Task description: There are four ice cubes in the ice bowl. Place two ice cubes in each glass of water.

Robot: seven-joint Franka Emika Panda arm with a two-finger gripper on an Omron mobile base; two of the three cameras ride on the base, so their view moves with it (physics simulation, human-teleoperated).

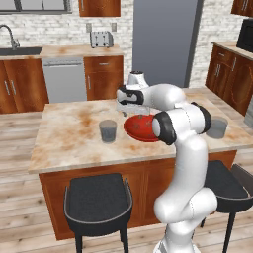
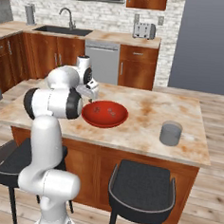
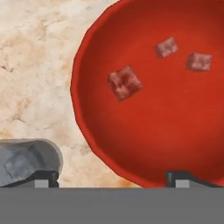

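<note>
The red ice bowl (image 3: 87, 127) holds three ice cubes (image 3: 125, 82), pale and translucent. At the lower left of the hand view stands a grey glass of water (image 3: 27, 161) with a pale cube-like shape showing inside it. My gripper (image 3: 111, 178) hangs open above the bowl's rim beside that glass, with nothing between its fingertips (image 3: 41, 177). From the base, the gripper (image 1: 123, 105) hovers between the left glass (image 1: 107, 131) and the bowl (image 1: 134, 127). A second glass (image 1: 217, 127) stands to the right of the bowl, apart from the gripper (image 2: 92, 95).
The bowl (image 2: 104, 114) and the glass (image 2: 170, 133) stand on a marble island counter (image 2: 142, 111). Two dark stools (image 1: 98, 201) sit at its near edge. A toaster (image 1: 101, 38) and a sink (image 2: 61, 30) are on the back counter.
</note>
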